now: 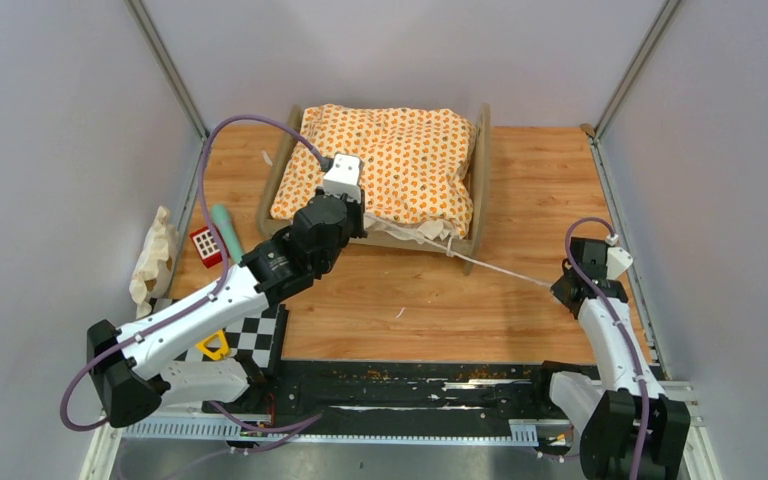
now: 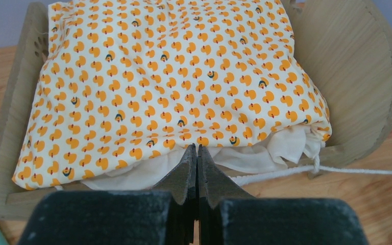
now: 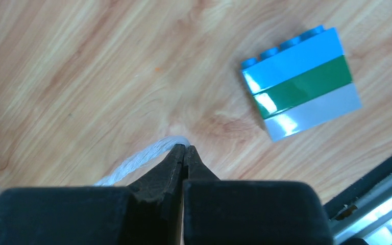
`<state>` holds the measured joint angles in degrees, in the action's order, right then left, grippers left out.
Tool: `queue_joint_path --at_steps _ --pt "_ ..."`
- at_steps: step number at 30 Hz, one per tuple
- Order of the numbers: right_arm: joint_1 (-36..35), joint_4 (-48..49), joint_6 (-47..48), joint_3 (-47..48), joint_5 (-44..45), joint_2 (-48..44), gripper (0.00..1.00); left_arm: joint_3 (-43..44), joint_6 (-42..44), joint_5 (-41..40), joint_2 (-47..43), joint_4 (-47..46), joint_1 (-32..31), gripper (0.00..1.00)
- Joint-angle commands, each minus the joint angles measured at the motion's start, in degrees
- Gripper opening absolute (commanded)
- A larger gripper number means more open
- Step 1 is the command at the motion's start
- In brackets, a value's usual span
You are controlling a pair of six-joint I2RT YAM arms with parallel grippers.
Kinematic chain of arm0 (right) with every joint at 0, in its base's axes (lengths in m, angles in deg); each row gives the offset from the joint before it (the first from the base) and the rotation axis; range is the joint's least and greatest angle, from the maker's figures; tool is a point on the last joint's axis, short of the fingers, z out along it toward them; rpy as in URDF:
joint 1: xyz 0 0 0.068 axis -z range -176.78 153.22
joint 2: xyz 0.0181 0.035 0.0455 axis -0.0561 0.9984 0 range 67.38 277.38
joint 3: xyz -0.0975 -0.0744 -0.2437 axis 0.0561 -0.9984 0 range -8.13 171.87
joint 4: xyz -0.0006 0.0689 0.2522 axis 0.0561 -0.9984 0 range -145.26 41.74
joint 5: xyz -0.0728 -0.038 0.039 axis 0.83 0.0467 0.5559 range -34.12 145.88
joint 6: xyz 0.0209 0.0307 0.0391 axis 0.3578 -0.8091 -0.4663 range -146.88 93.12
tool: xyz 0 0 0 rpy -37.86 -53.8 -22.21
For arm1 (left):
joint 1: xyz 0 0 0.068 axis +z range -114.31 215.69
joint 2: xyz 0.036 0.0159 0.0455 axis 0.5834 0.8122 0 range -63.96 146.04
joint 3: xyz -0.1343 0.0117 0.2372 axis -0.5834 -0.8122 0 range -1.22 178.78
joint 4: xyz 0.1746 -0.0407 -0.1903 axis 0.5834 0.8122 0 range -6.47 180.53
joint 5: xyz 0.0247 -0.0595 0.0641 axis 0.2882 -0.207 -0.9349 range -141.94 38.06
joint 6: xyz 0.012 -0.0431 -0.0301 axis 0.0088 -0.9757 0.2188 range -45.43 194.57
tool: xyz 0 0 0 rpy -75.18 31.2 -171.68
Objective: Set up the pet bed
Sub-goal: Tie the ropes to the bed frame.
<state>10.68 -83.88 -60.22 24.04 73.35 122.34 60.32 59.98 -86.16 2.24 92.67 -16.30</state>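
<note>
Frame wood looks stiff and light; I'd grip the pet bed [image 1: 481, 190], at the far edge of the desk [image 1: 545, 200], by an end board [image 2: 347, 76]. Right hand [image 3: 184, 149] clenches the tie [image 3: 143, 159] of the cushion [image 1: 390, 160]; left hand [image 2: 197, 150] is clenched, nipping the tie's other end.

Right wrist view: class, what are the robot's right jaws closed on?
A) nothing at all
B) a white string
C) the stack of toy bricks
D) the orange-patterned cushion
B: the right jaws are pinched shut on the end of the white string, while the toy bricks lie apart from them on the wooden table.
</note>
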Motion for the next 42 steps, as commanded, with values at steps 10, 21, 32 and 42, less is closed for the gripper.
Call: queue_joint_path --at_steps 10,21,32,42 --pt "7.1 -1.5 -1.6 0.1 5.2 -0.5 0.0 1.6 1.3 -3.2 -0.4 1.4 3.8 0.0" --pt "8.1 -0.7 0.1 0.6 2.9 -1.7 0.0 -3.2 -2.2 -0.1 -4.7 5.2 7.4 0.0" --pt "-1.5 -6.0 7.4 4.0 -31.8 -11.5 0.0 -15.3 -12.2 18.5 -4.8 -3.0 -1.3 0.0" --pt "-35.6 -11.0 -3.8 5.0 -32.0 -18.7 0.04 -15.8 -16.9 14.7 2.4 -12.4 -18.3 0.04"
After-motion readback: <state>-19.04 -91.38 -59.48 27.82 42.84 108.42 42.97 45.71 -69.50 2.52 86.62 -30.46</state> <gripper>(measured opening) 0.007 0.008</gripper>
